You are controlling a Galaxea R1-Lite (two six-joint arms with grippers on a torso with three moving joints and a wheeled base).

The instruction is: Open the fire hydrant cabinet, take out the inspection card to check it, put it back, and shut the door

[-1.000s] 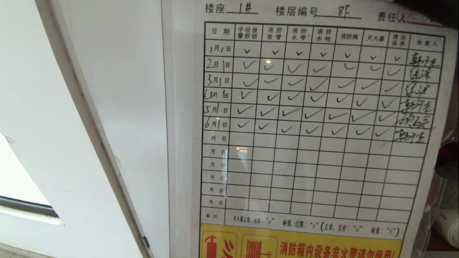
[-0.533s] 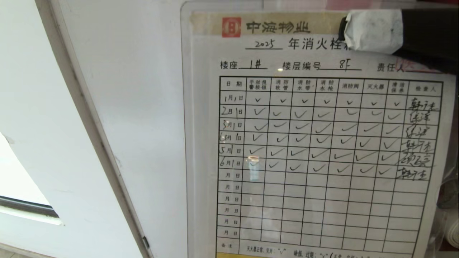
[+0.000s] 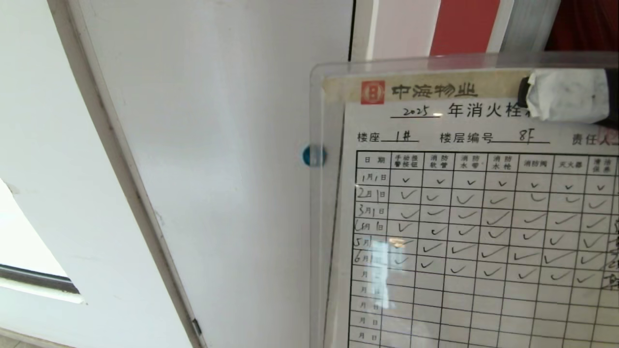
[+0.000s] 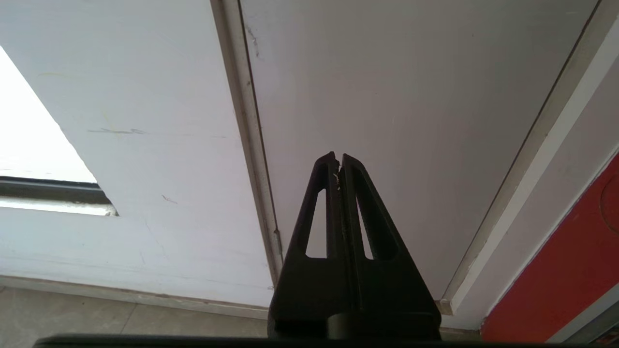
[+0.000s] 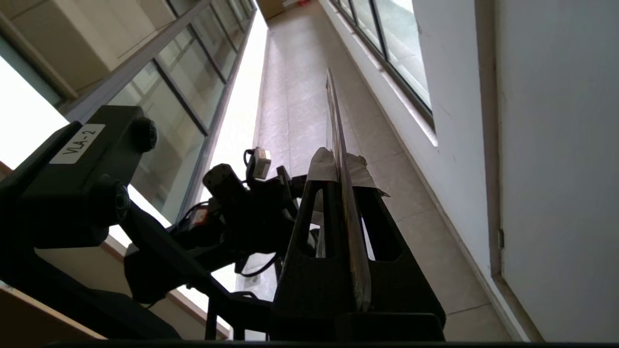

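Nearest the head camera, filling the lower right of the frame, is the inspection card [image 3: 464, 217], a printed grid of ticked rows inside a clear plastic sleeve with a red logo and a handwritten year along its top. The right gripper [image 3: 563, 99] reaches in from the right edge at the card's upper right corner, its white-taped fingertips [image 3: 566, 101] clamped together on the card's top edge. In the right wrist view the card [image 5: 346, 193] runs edge-on between the two black fingers, and the tape-wrapped tips [image 5: 360, 169] press against both of its faces; past them a tiled corridor floor [image 5: 300, 87] and a row of windows [image 5: 391, 43] stretch away.

Behind the card, in the middle of the head frame, stands a plain pale grey panel [image 3: 217, 145] with a blue round lock [image 3: 309, 155] showing just at the card's left edge. Further back, at the top right of the frame, a strip of the fire hydrant cabinet [image 3: 464, 26] shows red between pale and silver frame strips.

The left gripper [image 4: 338, 162] appears only in its own wrist view, low in front of the same grey panel [image 4: 387, 96], its two black fingers pressed together on nothing. A red cabinet edge [image 4: 570, 261] sits in the lower right corner there, and a floor strip [image 4: 121, 319] in the lower left.
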